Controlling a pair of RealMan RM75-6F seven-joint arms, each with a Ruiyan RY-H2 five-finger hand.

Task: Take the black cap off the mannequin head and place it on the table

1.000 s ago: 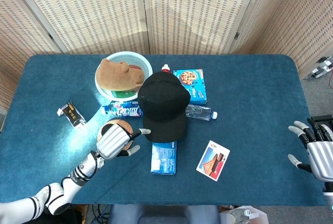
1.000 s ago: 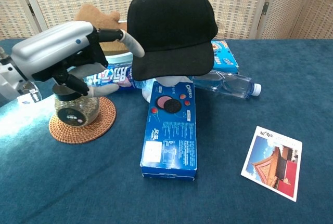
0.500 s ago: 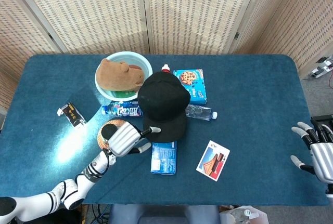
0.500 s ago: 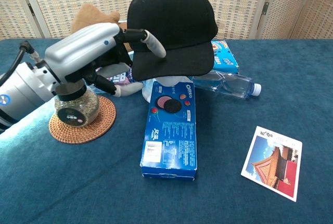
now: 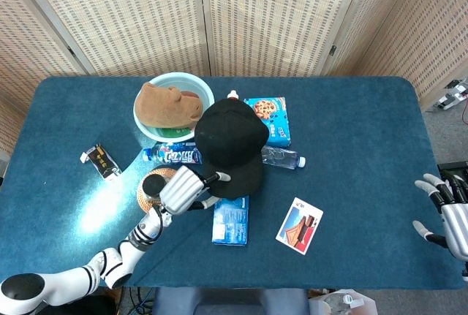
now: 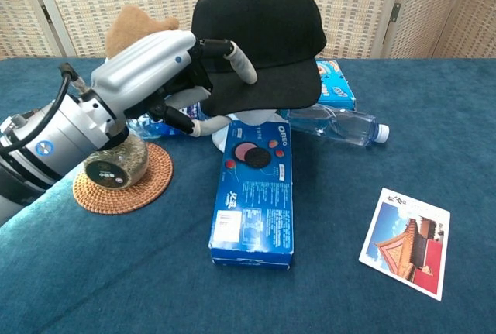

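Observation:
The black cap (image 5: 230,143) (image 6: 260,32) sits on the white mannequin head (image 6: 252,119), of which only a bit shows under the brim. My left hand (image 5: 183,189) (image 6: 155,67) is at the cap's left side and pinches the brim, with a finger (image 6: 240,63) lying over it and the thumb (image 6: 200,127) beneath. The cap looks slightly tilted on the head. My right hand (image 5: 447,213) hangs at the table's right edge, far from the cap, with its fingers spread and nothing in it.
A blue Oreo box (image 6: 252,202) lies just in front of the head, a jar on a woven coaster (image 6: 115,165) under my left arm, a water bottle (image 6: 337,127) and cookie box (image 5: 269,118) to the right, a postcard (image 6: 407,241) front right. A bowl with a brown plush (image 5: 172,103) stands behind.
My left hand has moved right from beside the jar to the cap and closed on its brim; the cap has shifted slightly. My right hand drifted a little outward.

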